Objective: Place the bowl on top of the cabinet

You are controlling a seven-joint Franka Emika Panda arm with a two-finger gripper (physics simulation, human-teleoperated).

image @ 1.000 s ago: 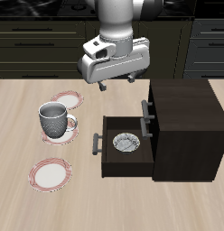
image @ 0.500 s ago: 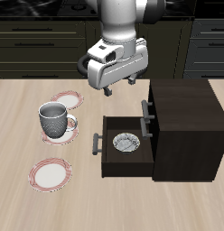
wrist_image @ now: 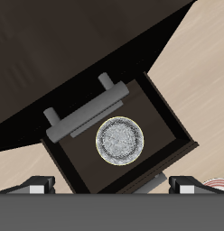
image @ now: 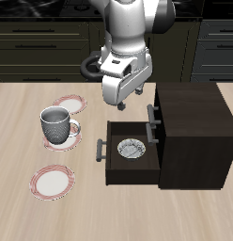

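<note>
The bowl (image: 132,149) is small and grey-white with dark speckles. It lies inside the pulled-out bottom drawer (image: 109,166) of the dark cabinet (image: 195,120). My gripper (image: 122,105) hangs above the drawer's back edge, well clear of the bowl, tilted down toward it. In the wrist view the bowl (wrist_image: 120,141) sits centred in the drawer (wrist_image: 168,122), and my gripper (wrist_image: 112,185) is open with its fingertips (wrist_image: 37,185) far apart and nothing between them. The cabinet's flat top (wrist_image: 60,45) is bare.
A grey mug (image: 56,125) stands on a red-rimmed plate beside the drawer front. Red-rimmed white plates lie around it: one farther back (image: 68,104) and one nearer the front edge (image: 53,180). One bar handle sticks out from the upper drawer.
My gripper has moved from over the table toward the cabinet and a little lower, turning its fingers down over the open drawer. The bowl, mug and plates have not moved.
</note>
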